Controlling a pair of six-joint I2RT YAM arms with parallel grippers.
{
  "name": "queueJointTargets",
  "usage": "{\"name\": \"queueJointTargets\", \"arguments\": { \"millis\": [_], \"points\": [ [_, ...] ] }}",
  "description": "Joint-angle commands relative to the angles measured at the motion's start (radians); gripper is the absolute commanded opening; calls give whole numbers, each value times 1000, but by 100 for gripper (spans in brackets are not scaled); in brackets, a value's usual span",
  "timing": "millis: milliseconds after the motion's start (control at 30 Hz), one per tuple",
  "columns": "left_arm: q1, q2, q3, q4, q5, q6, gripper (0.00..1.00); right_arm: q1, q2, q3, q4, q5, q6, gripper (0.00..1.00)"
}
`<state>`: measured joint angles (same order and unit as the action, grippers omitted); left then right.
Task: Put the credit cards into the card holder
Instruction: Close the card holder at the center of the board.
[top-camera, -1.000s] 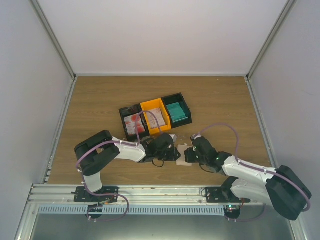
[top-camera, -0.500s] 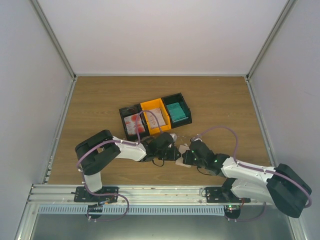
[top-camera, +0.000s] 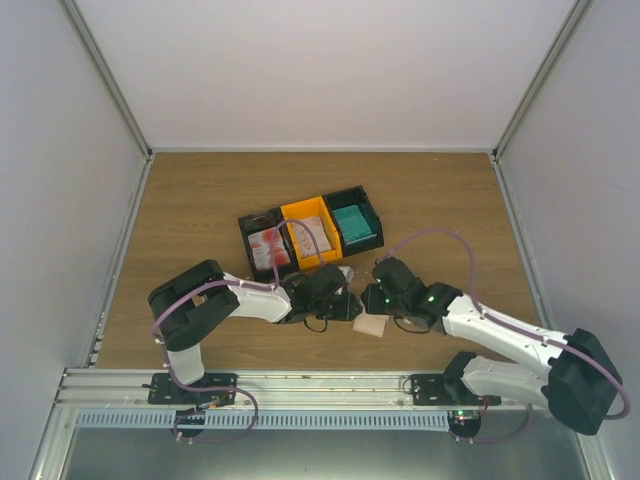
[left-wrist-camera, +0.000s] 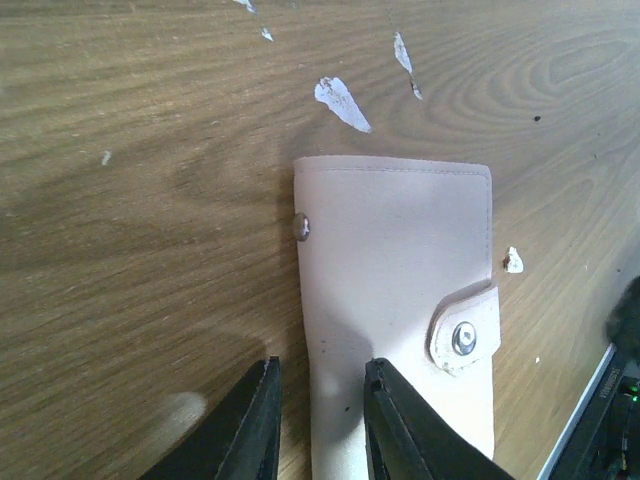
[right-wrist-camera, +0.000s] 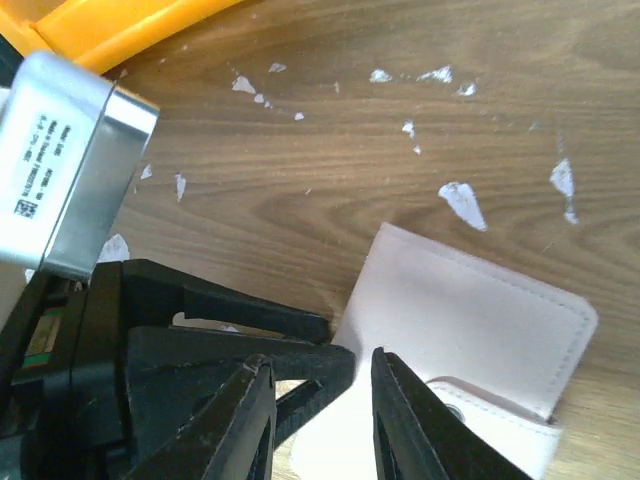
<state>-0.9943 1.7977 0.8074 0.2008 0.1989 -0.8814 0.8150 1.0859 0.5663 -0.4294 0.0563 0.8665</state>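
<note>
Beige card holder closed; left gripper, right gripper stoop low, jaws narrowly parted.

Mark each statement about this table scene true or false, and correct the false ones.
1. The card holder lies closed on the table, strap snapped. True.
2. The teal-green cards lie loose on the table. False: they sit in a black tray.
3. The left claw and right claw are both beside the card holder. True.
4. The right claw grips a card. False: its fingers stand apart, holding nothing.
</note>
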Motion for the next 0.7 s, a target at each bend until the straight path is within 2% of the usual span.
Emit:
{"name": "queueJointTargets", "arguments": {
  "millis": [0,200,367,667],
  "points": [
    [11,-10,-44,-70,-39,18,28,-25,9,49,-178,50,-16,24],
    [11,-8,-49,-63,-30,19,28,-30,59,35,-225,8,-16,13],
    [11,-3,-50,-57,-26,19,28,-30,99,22,-194,-31,-38,11],
    [11,-1,-42,-63,-28,24,28,-30,143,20,-148,19,-50,7]
  ]
}}
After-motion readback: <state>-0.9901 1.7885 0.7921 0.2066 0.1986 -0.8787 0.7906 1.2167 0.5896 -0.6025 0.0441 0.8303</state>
